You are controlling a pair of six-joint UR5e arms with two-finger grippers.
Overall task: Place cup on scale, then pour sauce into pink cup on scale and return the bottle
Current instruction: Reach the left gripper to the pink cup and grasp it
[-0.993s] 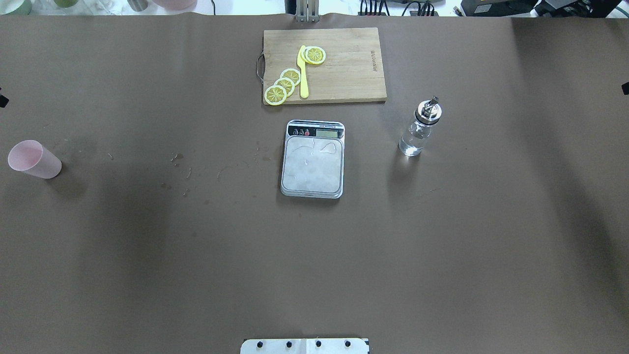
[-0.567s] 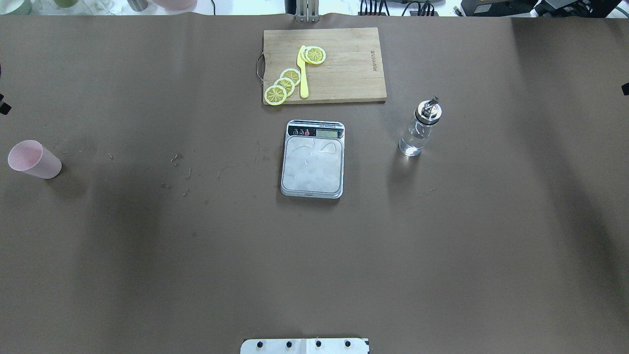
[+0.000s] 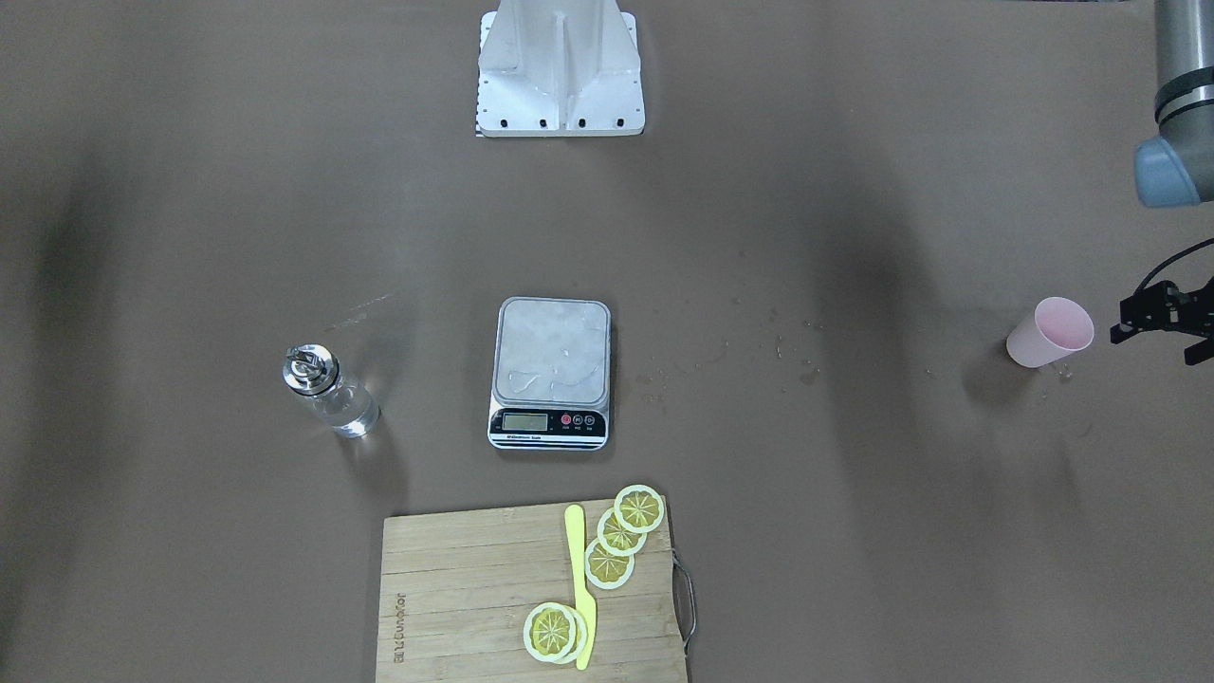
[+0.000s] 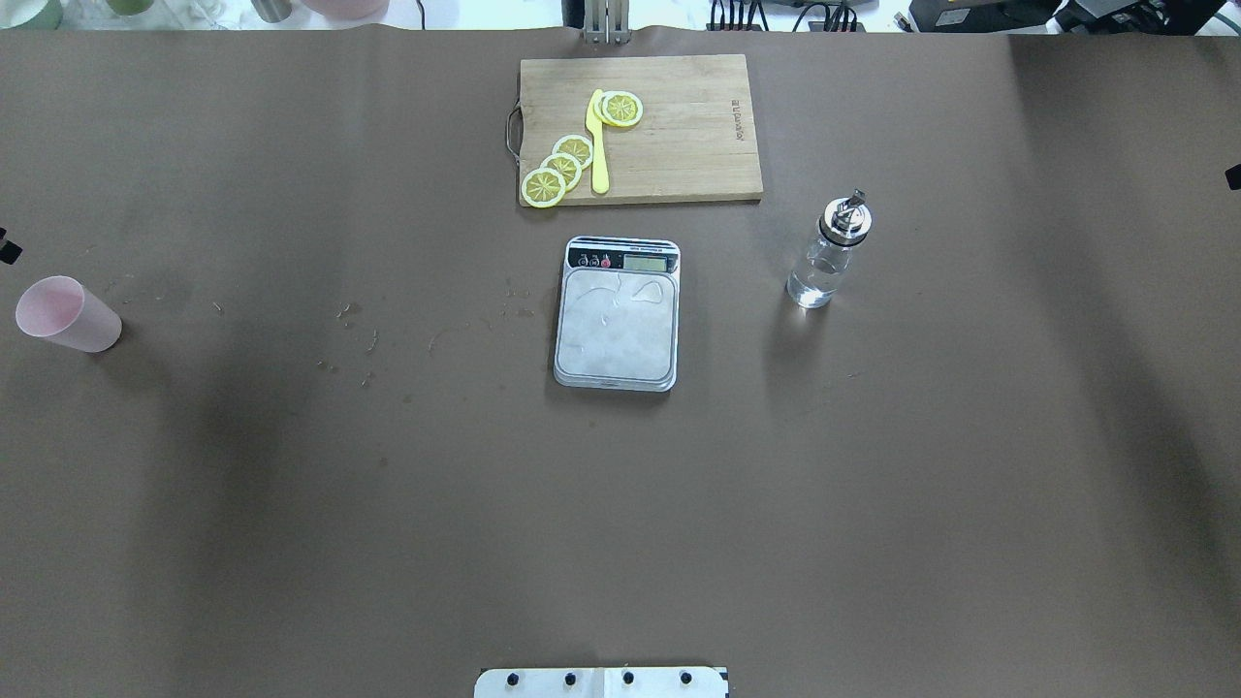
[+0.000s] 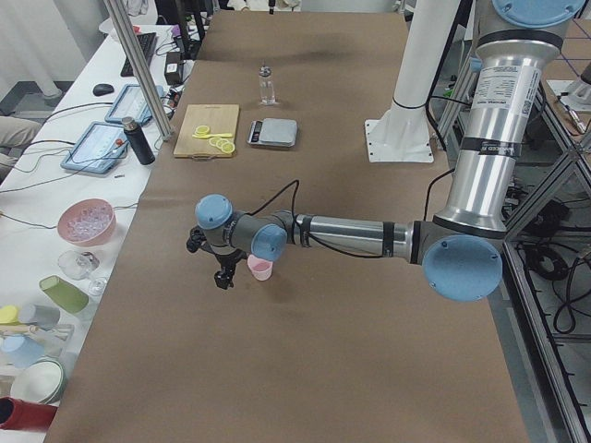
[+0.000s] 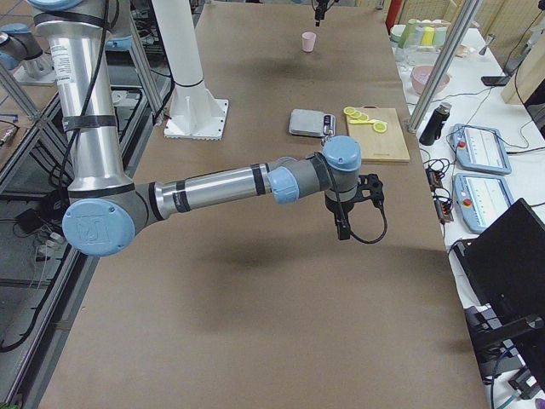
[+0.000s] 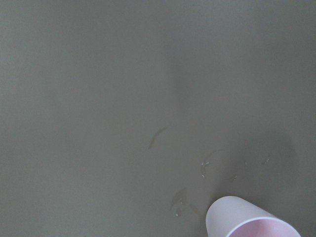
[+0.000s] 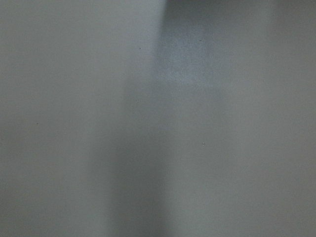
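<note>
Currently the small pale pink tapered cup (image 4: pixel 66 313) stands upright at the far left of the brown table (image 4: pixel 388 533), well apart from the small silver digital scale (image 4: pixel 617 315) at centre. Clear glass bottle with silver pourer cap (image 4: pixel 826 260) stands upright right of the scale, apart from it. Left gripper (image 3: pixel 1162 327) hangs just beside the cup; right gripper (image 6: pixel 343 223) hangs over bare table. Finger spacing on both: fully open.

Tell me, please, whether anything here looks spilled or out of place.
Yes: the scale has clear wet streaks on its platform, with nothing on it, and small wet-looking marks dot the table between it and the cup.
</note>
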